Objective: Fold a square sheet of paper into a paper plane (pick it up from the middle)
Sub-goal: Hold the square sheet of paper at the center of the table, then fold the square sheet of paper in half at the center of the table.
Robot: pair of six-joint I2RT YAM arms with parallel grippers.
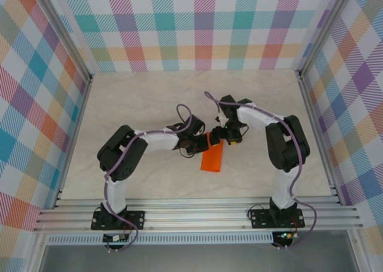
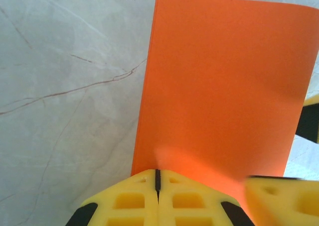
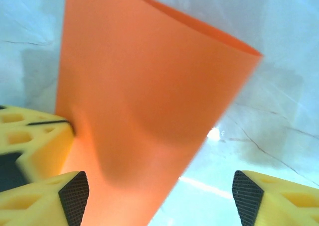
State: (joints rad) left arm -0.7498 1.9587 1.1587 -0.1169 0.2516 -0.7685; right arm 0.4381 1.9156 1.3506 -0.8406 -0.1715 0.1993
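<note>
Arms bent inward (wrists close), left fingers (image 2: 127, 202) closed, right fingers (image 3: 279, 200) spread.

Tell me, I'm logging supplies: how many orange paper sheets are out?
1. The orange sheet lies folded on the table, pinched in the left gripper, the open right gripper close by. Another could hide under it.

The thin bright orange sheet of paper (image 1: 212, 157) (image 2: 224, 86) (image 3: 144, 111), plain and bowed, lies folded on the table's (image 1: 131, 104) middle.
</note>
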